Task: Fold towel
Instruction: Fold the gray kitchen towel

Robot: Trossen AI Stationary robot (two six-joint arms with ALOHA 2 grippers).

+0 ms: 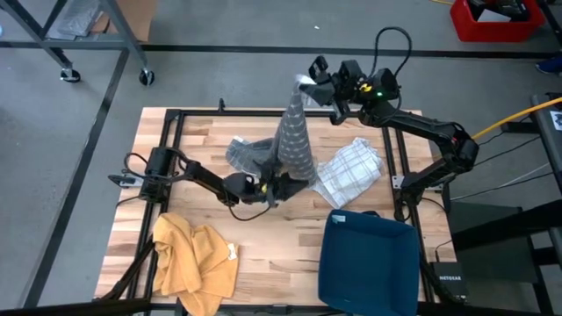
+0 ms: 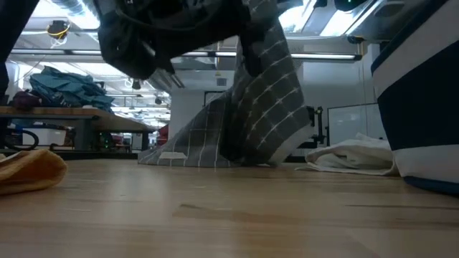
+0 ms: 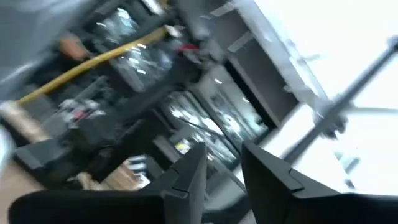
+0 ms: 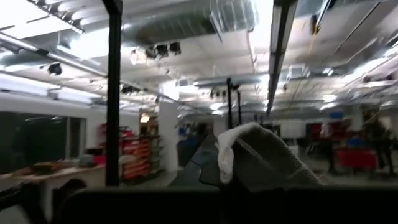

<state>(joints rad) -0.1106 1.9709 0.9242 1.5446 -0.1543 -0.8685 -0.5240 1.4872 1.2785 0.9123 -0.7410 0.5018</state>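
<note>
Though hidden low, grey towel (image 4: 264, 158) in right end effector (image 1: 309, 81).

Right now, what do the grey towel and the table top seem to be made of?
Grey towel: soft woven cloth, matte, with a thin pale check; it drapes and creases from the right gripper. Table top: pale wood in joined strips, smooth, probably butcher block.
</note>
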